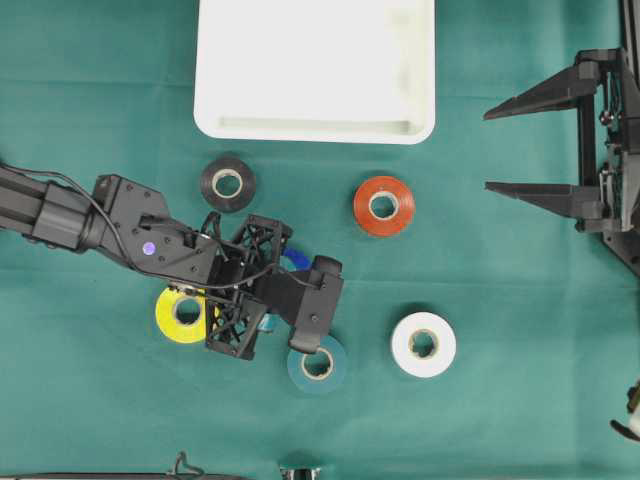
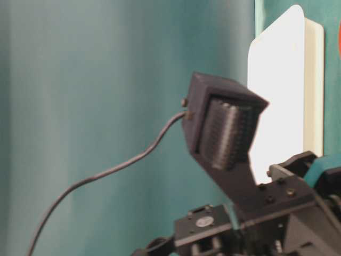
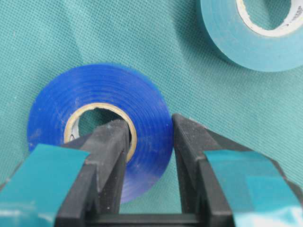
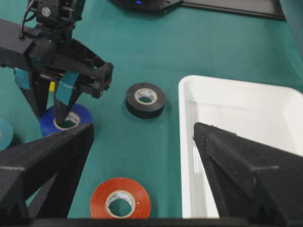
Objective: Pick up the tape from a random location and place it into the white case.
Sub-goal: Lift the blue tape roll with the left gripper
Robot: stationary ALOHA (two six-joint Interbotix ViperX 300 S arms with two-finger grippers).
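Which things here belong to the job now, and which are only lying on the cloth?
In the job:
- blue tape, pinched through its hole by the left tool
- white case

Only lying about:
- black tape
- red tape
- white tape
- yellow tape
- teal tape

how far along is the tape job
Done: the left gripper has shut on the blue tape roll's wall, one finger through its core. In hand: the roll lies on the green cloth, unlifted. Left: carry it into the empty white rectangular plastic case.

Six tape rolls [image 1: 384,205], one white case [image 1: 315,68]
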